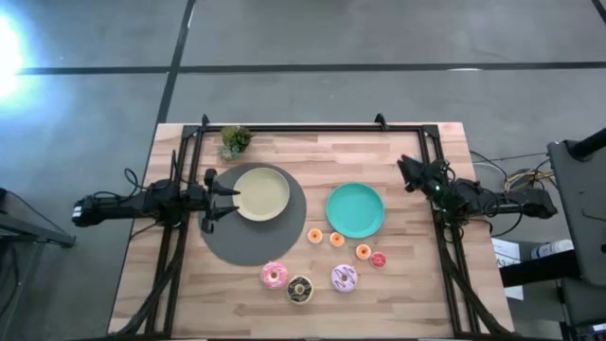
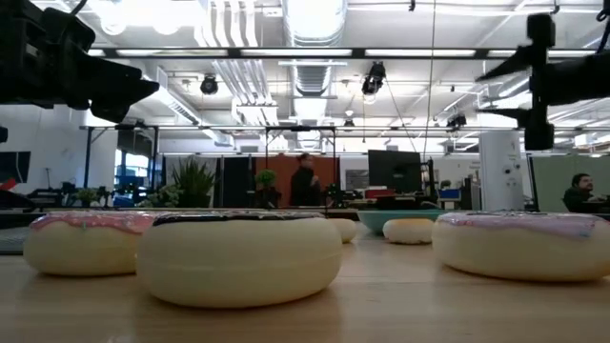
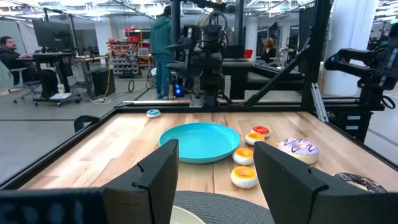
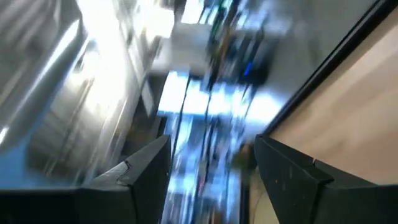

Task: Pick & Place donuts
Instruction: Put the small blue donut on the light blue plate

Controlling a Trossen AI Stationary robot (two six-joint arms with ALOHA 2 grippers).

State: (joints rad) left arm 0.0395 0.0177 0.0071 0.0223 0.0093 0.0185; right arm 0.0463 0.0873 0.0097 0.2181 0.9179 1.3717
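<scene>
Seven donuts lie on the wooden table near its near edge. The three larger ones form a row: pink (image 1: 275, 275), dark chocolate (image 1: 300, 289) and lilac sprinkled (image 1: 344, 278). Behind them are three mini orange ones (image 1: 315, 236) (image 1: 337, 239) (image 1: 364, 251) and a red one (image 1: 378, 260). My left gripper (image 1: 220, 204) is open at the left edge of the beige plate (image 1: 262, 193), holding nothing. In its wrist view the open fingers (image 3: 214, 180) frame the teal plate (image 3: 202, 142) and the minis (image 3: 244, 177). My right gripper (image 1: 405, 172) is open at the right, beyond the teal plate (image 1: 356, 210), and holds nothing.
The beige plate sits on a round grey mat (image 1: 248, 246). A small potted plant (image 1: 235, 141) stands near the far edge. A black frame (image 1: 312, 128) borders the table's far and side edges. In the low view the chocolate donut (image 2: 238, 252) is nearest the camera. People are in the room behind.
</scene>
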